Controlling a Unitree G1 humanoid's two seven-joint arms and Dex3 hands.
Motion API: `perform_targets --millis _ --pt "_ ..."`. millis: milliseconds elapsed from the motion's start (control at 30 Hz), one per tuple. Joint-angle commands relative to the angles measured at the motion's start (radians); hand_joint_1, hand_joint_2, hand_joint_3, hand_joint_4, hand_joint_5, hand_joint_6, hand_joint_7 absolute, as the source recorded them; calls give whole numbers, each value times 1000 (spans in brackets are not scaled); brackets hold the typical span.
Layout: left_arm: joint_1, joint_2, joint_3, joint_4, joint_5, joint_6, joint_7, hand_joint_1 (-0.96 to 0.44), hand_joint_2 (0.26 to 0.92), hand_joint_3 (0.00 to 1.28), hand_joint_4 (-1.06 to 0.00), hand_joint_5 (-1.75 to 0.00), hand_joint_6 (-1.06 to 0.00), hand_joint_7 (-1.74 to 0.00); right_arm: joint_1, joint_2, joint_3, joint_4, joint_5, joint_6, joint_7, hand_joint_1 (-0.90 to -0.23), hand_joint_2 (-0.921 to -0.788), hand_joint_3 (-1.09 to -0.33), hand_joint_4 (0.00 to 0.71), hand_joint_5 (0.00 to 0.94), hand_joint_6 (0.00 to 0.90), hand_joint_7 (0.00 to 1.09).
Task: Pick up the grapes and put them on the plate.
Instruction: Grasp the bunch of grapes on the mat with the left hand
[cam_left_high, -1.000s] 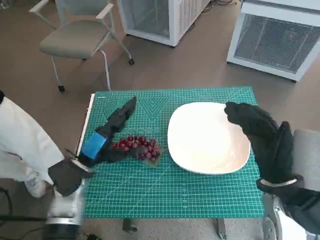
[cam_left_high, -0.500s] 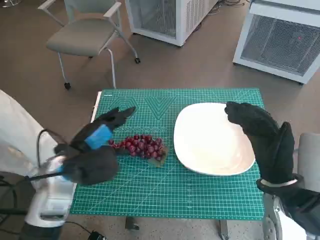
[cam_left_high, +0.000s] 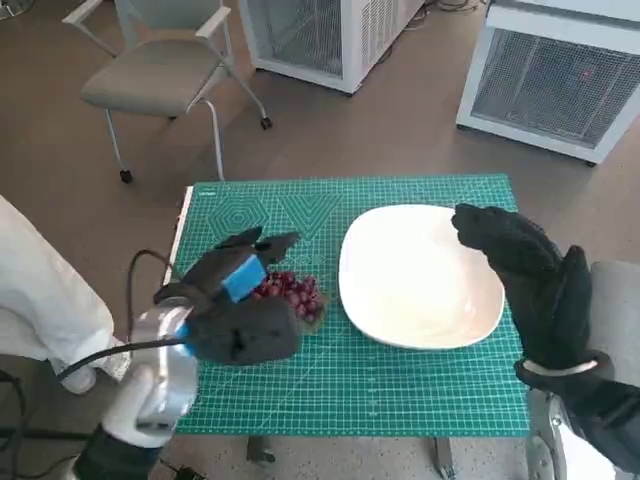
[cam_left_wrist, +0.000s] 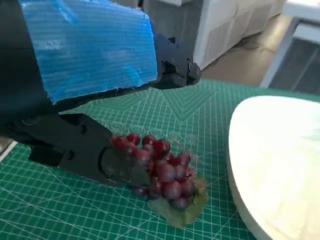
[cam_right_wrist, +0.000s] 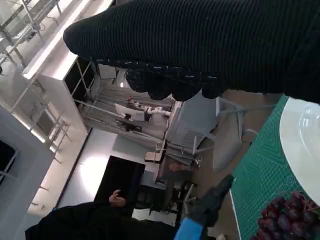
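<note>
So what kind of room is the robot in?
Probably a lab or workshop: a green cutting mat covers the small table, white vented machines stand on the floor, and there's an office chair.

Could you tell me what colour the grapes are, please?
Dark red grapes, on a green leaf; clearest in the left wrist view.

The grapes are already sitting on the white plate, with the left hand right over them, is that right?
Not quite. The grapes lie on the green mat, beside the white plate, not on it; the head view shows this. The left hand is indeed right over them.
</note>
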Motion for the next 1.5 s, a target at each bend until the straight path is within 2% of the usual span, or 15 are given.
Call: perform_targets --millis 33,367,733,1133,1500 --pt "-42 -2 -30 44 26 14 -8 -95 786 0 -155 -5 -325 -9 22 -6 -5 -2 5 14 6 -518 -921 -620 292 397 121 922" --pt "-106 -27 -79 168 36 4 9 -144 775 0 -152 -1 -330 -6 22 -9 -6 -3 5 17 5 -518 -921 -620 290 401 121 923" --pt "-261 -98 -149 526 70 1 89 -154 773 0 -144 0 -332 -4 25 -9 -5 -2 1 17 5 -516 -921 -621 288 404 119 923" --pt "-394 -185 -220 872 66 -60 158 -160 776 1 -151 -5 -320 -1 28 -14 -6 -3 0 18 6 -512 -921 -622 286 408 117 923" --pt "-433 -223 -229 1027 32 -128 207 -130 778 1 -149 -3 -329 -3 42 -14 -6 -22 -1 21 2 -512 -921 -623 284 411 116 925"
